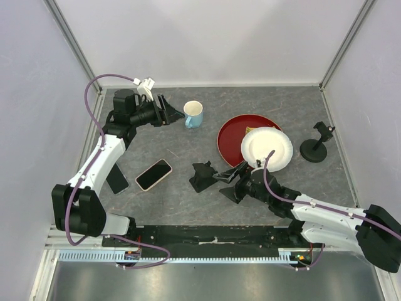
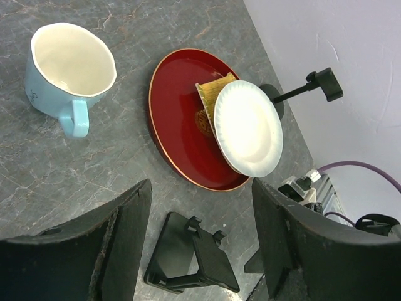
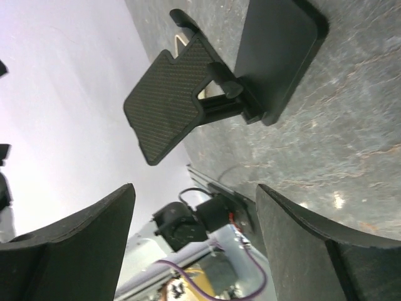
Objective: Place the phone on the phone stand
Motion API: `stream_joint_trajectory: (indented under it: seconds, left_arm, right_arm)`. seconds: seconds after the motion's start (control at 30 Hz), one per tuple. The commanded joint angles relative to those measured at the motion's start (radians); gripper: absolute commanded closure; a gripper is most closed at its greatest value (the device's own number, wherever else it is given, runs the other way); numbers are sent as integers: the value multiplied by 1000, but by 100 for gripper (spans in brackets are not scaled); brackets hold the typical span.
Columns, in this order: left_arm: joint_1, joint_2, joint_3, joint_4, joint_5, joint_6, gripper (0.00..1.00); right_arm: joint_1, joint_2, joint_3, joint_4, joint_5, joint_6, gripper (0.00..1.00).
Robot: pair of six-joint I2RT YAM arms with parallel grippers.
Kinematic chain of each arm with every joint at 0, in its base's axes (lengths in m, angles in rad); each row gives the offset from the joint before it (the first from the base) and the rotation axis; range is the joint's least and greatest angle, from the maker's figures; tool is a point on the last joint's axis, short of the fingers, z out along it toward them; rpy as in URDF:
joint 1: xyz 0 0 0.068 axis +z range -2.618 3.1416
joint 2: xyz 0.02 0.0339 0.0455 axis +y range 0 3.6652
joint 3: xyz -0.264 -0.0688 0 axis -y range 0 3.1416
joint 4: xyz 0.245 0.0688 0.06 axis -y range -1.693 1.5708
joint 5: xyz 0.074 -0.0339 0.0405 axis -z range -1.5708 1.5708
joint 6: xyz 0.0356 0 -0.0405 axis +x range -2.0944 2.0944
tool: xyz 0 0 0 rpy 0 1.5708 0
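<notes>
walls: plain white, on three sides | posts: slim metal, at back corners | table: grey marbled top | light: even, soft

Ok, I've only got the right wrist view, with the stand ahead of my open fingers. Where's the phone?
Observer: The phone lies flat on the table, left of the stand, and nothing is touching it.
Operator: Is the left gripper near it?
Observer: No. The left gripper is open, up by the blue mug.
Operator: What's beyond the stand?
Observer: A red plate with a white plate resting on it.
</notes>
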Motion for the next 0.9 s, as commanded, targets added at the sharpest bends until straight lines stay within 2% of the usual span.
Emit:
stream_joint_trajectory:
  seconds: [0.0,0.2,0.57,0.7,0.87]
  left_arm:
    - [4,-6,39,27,36,-29,29]
    - [2,-19,36,13,-2,-28,31]
    - [18,-38,30,11,-30,-29,32]
    - [25,-35,30,13,-24,-41,32]
    - [53,-33,21,33,-12,-58,32]
  right_arm:
    - [58,-6,7,99,191,251,16]
    - [113,29,-6,136,308,411,20]
    - [152,257,80,291,319,469,34]
    - [176,322,67,384,355,513,49]
    - [184,398,88,454,362,540,50]
